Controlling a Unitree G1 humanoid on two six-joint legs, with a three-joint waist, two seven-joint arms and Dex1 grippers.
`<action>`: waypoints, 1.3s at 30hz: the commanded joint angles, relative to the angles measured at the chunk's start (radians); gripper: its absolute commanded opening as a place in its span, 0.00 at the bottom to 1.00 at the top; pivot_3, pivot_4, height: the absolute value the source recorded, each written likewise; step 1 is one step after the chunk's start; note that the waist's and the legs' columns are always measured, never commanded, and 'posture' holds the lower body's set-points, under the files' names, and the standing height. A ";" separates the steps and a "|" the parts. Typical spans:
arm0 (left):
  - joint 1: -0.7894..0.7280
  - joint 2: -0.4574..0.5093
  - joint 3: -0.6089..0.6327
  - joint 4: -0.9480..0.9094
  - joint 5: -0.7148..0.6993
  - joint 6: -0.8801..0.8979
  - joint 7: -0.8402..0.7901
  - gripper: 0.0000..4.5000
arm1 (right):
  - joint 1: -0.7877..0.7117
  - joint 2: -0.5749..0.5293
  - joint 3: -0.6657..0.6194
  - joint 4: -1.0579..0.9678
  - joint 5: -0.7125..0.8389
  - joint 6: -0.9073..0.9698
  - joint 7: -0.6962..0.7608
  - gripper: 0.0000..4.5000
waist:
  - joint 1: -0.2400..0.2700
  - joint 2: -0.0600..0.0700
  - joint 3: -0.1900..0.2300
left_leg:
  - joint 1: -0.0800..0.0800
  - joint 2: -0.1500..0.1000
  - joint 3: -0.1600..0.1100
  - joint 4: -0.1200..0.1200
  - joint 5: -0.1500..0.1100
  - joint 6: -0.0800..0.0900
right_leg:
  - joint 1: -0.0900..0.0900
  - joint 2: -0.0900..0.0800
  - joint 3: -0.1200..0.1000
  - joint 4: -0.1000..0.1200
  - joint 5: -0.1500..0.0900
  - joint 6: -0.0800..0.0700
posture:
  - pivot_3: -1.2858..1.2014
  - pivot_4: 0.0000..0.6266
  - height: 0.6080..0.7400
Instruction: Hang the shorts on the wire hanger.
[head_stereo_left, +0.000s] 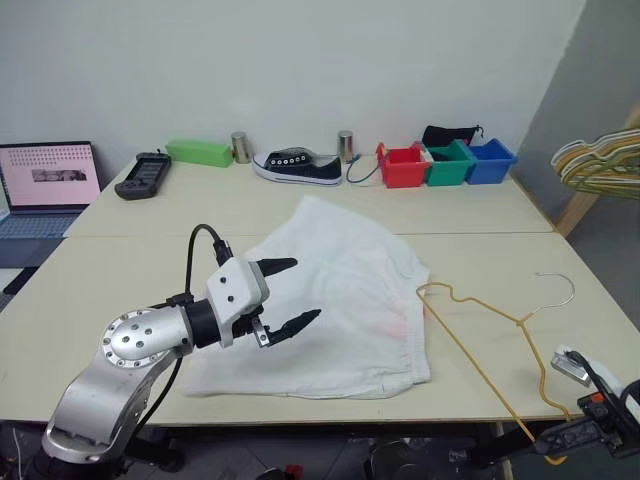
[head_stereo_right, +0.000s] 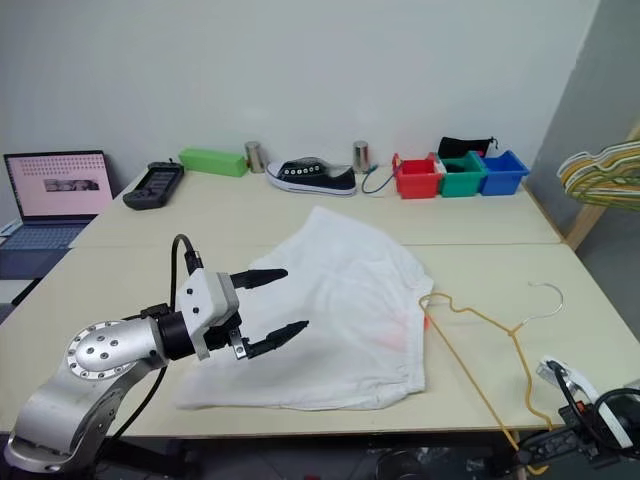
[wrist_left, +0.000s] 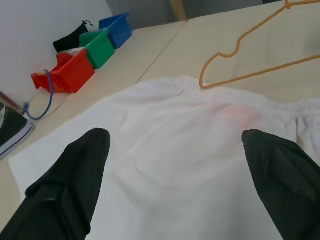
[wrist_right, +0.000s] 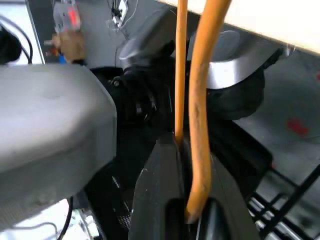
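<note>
The white shorts (head_stereo_left: 350, 270) lie spread flat on the table (head_stereo_left: 150, 260), their gathered edge toward the right. My left gripper (head_stereo_left: 305, 289) hovers open over their left part, its black fingers (wrist_left: 75, 175) spread wide with only cloth below. The yellow-orange wire hanger (head_stereo_left: 478, 301) lies to the right of the shorts. One shoulder end touches the gathered edge, and the silver hook (head_stereo_left: 563, 285) points right. Its near corner hangs over the table's front edge, where my right gripper (head_stereo_left: 556, 438) is shut on the wire (wrist_right: 195, 110).
Along the back stand a laptop (head_stereo_left: 45, 190), a black controller (head_stereo_left: 143, 175), a green box (head_stereo_left: 198, 151), two metal cans (head_stereo_left: 240, 147), a dark shoe (head_stereo_left: 297, 166) and red, green and blue bins (head_stereo_left: 403, 167). Thicker hangers (head_stereo_left: 600, 165) hang at the far right.
</note>
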 joint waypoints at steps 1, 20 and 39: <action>-0.011 -0.004 0.011 -0.049 -0.010 0.019 0.027 0.99 | 0.000 0.043 -0.121 -0.037 0.076 0.072 -0.069 0.00 | 0.004 0.001 0.000 | 0.000 0.000 0.000 0.000 0.000 0.000 | 0.000 0.000 0.000 0.000 0.000 0.000 | 0.41 0.09 1.00; -0.032 0.023 0.022 -0.045 -0.026 0.038 -0.011 0.99 | 0.167 0.126 -0.269 -0.099 0.269 0.095 -0.266 0.00 | 0.068 0.007 0.003 | -0.029 -0.001 0.004 0.000 0.002 0.006 | -0.029 0.004 0.000 0.001 0.004 0.006 | 0.41 0.12 1.00; -0.092 0.018 -0.016 0.005 -0.016 0.020 -0.053 0.99 | 0.268 0.225 -0.362 -0.208 0.369 0.090 -0.363 0.00 | 0.083 0.007 0.006 | -0.029 0.000 0.006 0.000 0.002 0.006 | -0.030 0.005 0.001 0.001 0.002 0.003 | 0.40 0.12 1.00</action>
